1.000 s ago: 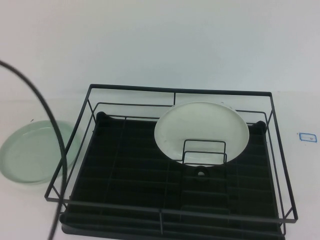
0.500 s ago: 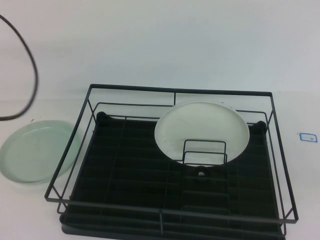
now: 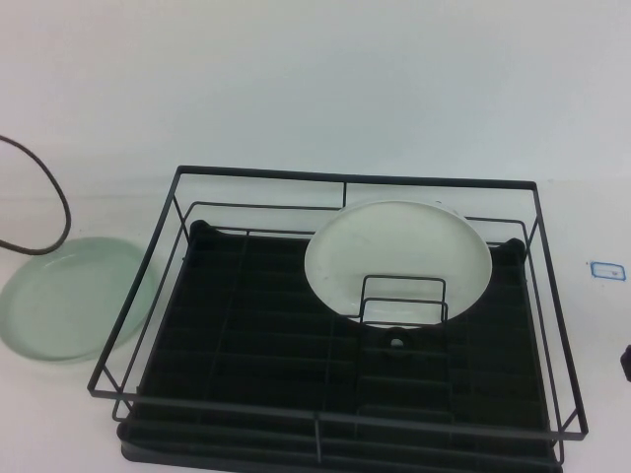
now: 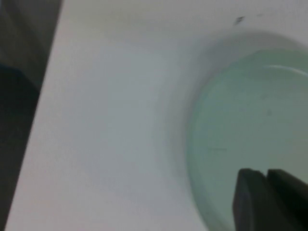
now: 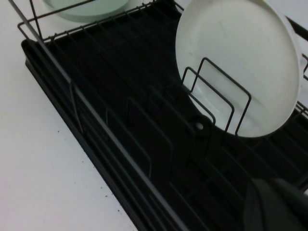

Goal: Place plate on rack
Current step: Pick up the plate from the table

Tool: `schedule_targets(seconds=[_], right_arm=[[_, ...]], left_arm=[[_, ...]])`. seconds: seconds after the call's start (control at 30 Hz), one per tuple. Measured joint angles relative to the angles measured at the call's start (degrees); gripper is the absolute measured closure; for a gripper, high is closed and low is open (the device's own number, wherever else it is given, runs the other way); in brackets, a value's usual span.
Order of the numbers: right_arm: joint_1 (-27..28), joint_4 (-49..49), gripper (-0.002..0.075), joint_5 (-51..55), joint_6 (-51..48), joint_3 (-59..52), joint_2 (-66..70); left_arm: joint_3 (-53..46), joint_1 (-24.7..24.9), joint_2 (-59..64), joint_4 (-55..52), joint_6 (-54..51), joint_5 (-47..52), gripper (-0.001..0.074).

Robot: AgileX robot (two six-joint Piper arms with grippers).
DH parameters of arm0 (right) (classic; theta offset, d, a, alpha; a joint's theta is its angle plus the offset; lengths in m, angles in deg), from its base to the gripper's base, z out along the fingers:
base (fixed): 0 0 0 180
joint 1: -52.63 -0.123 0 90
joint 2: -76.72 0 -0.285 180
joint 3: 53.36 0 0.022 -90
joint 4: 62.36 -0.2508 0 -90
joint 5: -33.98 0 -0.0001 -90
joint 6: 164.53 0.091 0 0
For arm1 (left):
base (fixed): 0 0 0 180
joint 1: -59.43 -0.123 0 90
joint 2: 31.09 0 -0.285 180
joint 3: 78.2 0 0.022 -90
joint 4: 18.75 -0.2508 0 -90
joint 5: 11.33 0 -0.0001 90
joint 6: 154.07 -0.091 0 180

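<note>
The pale mint-green plate [image 3: 69,296] lies flat on the white table, just left of the black wire rack [image 3: 345,178]. In the left wrist view my left gripper [image 4: 266,172] hangs over the plate [image 4: 245,120] near its rim, fingers closed together and holding nothing. My right gripper [image 5: 269,185] hovers to the right of the rack, fingers together and empty. The mint plate's edge [image 5: 86,7] shows beyond the rack's far side in that view. Only a bit of my right gripper shows in the high view.
A white plate [image 3: 394,251] leans upright against the small wire loop divider [image 3: 402,296] in the rack; it also shows in the right wrist view [image 5: 240,53]. A black cable [image 3: 49,197] loops at the far left. A small blue-edged label [image 3: 606,269] lies right of the rack.
The black cable has swung back from over the mint plate to the far left edge. A dark part has appeared at the right edge. Plates and rack have not moved.
</note>
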Motion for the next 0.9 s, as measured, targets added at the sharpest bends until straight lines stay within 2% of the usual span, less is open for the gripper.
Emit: schedule_targets(seconds=[0.1,0.17,0.2,0.23,0.33,0.47,0.53,0.7,0.73,0.77,0.83,0.87,0.9], right_arm=[[0.00,-0.21,0.0728,-0.32,-0.22,0.00,0.00],[0.00,-0.21,0.0728,-0.61,-0.22,0.00,0.00],[0.00,-0.21,0.0728,-0.86,-0.22,0.00,0.00],[0.00,-0.21,0.0728,-0.99,-0.22,0.00,0.10],[0.00,-0.21,0.0728,-2.08,-0.22,0.00,0.09],[0.00,-0.25,0.0728,-3.90,-0.24,0.00,0.09],[0.00,-0.36,0.0728,-4.63,-0.24,0.00,0.09],[0.00,-0.34,0.0728,-5.99,-0.24,0.00,0.09],[0.00,-0.34,0.0728,-6.25,-0.24,0.00,0.09],[0.00,-0.34,0.0728,-6.61,-0.24,0.00,0.09],[0.00,-0.34,0.0728,-6.87,-0.24,0.00,0.09],[0.00,-0.34,0.0728,-7.07,-0.24,0.00,0.09],[0.00,-0.38,0.0728,-7.46,-0.24,0.00,0.09]], left_arm=[[0.00,0.00,2.12,-1.74,2.61,-1.52,0.0612],[0.00,0.00,3.94,-1.45,2.82,-2.20,0.0505],[-0.03,-0.06,4.09,-0.60,2.96,-2.85,0.0339],[-0.03,-0.06,4.96,-0.45,2.96,-3.30,0.0339],[0.00,0.00,8.29,0.31,2.82,-4.23,0.0371],[0.00,0.00,11.84,0.97,2.82,-5.77,0.0374],[-0.03,-0.06,12.72,1.65,2.73,-6.67,0.0404],[-0.03,0.24,16.30,7.01,-0.15,-8.32,0.0416],[-0.03,0.34,17.01,8.03,-0.97,-8.32,0.0440],[0.64,0.10,17.79,7.97,-0.73,-9.38,0.0425],[0.85,0.20,18.79,9.04,-1.69,-9.66,0.0496],[-0.14,0.34,19.53,8.26,-3.47,-6.91,0.0729],[-0.14,0.34,20.01,8.26,-3.69,-6.87,0.0721]])
